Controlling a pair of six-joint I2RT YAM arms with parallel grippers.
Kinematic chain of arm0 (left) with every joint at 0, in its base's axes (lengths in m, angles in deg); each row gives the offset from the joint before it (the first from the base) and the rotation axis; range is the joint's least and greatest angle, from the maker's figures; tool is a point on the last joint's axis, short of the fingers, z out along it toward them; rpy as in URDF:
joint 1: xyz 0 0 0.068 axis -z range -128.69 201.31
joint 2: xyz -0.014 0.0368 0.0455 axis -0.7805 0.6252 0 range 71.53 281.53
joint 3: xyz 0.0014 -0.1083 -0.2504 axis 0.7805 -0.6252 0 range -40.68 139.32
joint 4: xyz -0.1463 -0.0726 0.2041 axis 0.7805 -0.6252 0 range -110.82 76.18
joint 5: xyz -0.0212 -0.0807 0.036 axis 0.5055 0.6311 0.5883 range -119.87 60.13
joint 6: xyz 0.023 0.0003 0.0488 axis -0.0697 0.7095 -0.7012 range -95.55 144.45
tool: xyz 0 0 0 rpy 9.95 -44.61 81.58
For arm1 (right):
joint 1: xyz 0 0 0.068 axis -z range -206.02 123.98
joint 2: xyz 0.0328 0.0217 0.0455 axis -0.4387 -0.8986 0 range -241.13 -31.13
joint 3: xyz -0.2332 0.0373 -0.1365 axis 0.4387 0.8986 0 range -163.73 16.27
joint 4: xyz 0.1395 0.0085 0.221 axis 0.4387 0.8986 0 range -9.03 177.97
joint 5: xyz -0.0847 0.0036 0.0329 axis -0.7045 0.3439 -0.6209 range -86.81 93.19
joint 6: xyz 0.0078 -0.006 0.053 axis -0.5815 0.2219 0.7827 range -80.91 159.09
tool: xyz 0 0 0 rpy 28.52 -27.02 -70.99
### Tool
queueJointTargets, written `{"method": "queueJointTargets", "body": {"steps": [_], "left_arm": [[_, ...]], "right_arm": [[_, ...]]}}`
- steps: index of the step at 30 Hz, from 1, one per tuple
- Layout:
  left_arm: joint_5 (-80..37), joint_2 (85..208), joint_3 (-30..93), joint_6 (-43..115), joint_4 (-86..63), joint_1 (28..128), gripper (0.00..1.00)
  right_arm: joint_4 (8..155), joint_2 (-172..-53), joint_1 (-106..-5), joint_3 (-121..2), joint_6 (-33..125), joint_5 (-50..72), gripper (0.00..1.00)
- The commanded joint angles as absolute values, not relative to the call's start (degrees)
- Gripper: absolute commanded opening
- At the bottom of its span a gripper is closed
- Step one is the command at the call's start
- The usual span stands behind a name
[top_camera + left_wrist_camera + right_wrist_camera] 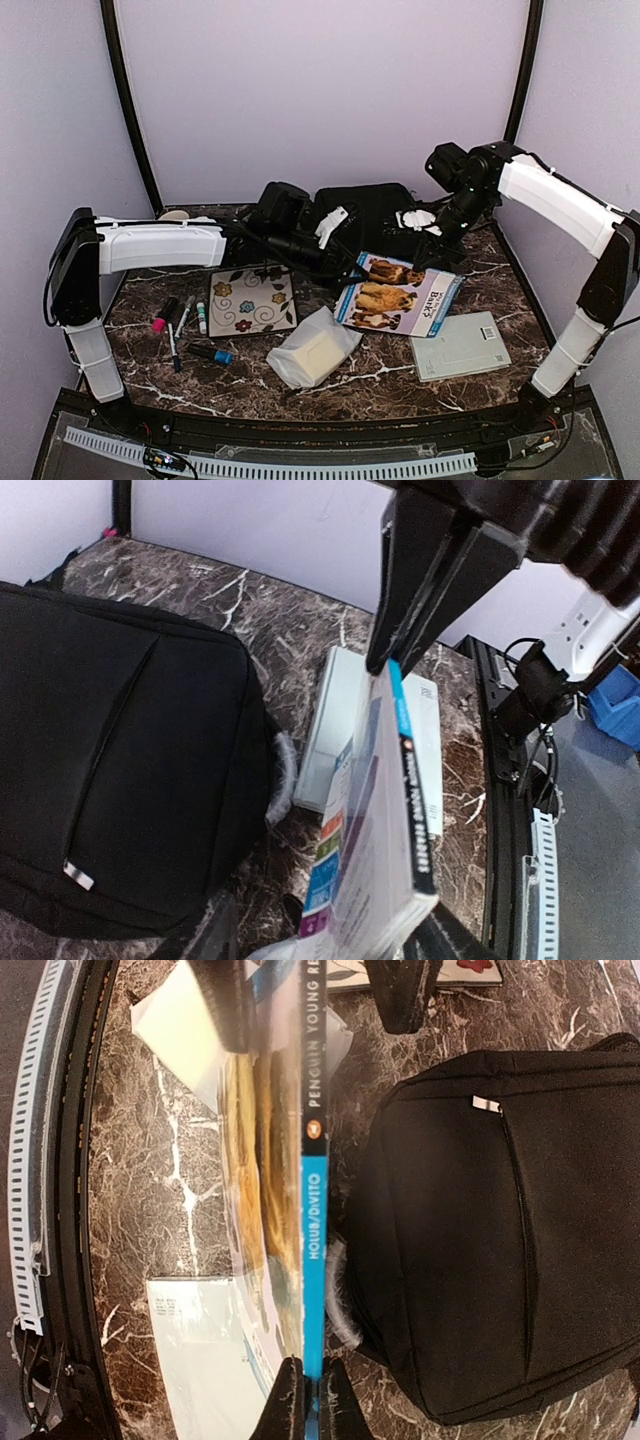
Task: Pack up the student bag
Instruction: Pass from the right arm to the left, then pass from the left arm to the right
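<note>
The black student bag lies closed at the back of the table; it also shows in the left wrist view and the right wrist view. A thin book with dogs on its cover is held tilted just in front of the bag. My right gripper is shut on the book's blue spine end, its fingers pinching it. My left gripper straddles the book's other end. Its fingers stand apart, one clear of the spine.
A pale booklet lies front right, partly under the book. A white plastic bag lies front centre. A floral tile and several markers lie front left. The table's front edge is close.
</note>
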State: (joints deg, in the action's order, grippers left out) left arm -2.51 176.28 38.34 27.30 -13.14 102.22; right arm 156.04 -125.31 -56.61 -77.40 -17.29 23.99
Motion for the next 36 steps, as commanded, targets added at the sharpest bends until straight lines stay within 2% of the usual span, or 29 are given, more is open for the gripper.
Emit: {"method": "queueJointTargets", "body": {"steps": [1,3,6,8,11,12,15,16,18,20,26,28,36], "left_arm": [[7.49,173.02,43.61,23.31,-19.93,100.69,0.48],[8.59,173.73,44.95,22.63,-21.43,100.41,0.41],[10.41,174.48,46.32,21.92,-22.46,99.94,0.24],[11.31,174.63,46.82,21.79,-22.66,99.66,0.18],[11.64,174.44,47.16,21.79,-23.2,99.39,0.03],[11.55,174.15,47.06,21.99,-23.22,99.24,0.01],[11.26,171.34,44.04,24.28,-19.58,97.99,0.0],[11.64,169.81,42.16,25.29,-17.96,97.52,0.0],[10.0,166.59,38.07,28.25,-12.66,96.61,0.0],[7.58,163.35,34.53,30.69,-8.52,95.74,0.0],[-0.91,152.02,19.22,43.42,14.5,91.83,0.0],[-3.51,150.37,15.64,47.74,21.33,90.31,0.0],[-6.67,151.9,6.68,62.5,48.31,88.44,0.0]], "right_arm": [[154.59,-125.84,-58.14,-81.0,-15.85,26.32,0.0],[153.96,-126.21,-58.17,-82.08,-15.72,26.79,0.0],[152.69,-126.72,-58.17,-83.43,-15.45,28.36,0.0],[152.54,-127.14,-58.18,-84.0,-15.43,29.45,0.0],[151.6,-127.54,-58.18,-83.81,-14.91,30.38,0.01],[150.83,-127.48,-58.12,-83.63,-14.23,30.31,0.07],[147.72,-125.97,-56.0,-82.96,-11.46,33.88,0.45],[147.19,-125.51,-54.47,-82.69,-11.24,36.95,0.55],[143.19,-123.23,-50.87,-81.28,-7.88,42.95,0.67],[137.4,-120.56,-46.86,-78.38,-3.18,49.24,0.74],[103.78,-113.26,-36.3,-61.06,24.98,64.27,0.83],[93.6,-112.14,-34.75,-56.14,24.98,64.27,0.83],[83.54,-114.53,-33.75,-51.61,24.98,64.27,0.83]]}}
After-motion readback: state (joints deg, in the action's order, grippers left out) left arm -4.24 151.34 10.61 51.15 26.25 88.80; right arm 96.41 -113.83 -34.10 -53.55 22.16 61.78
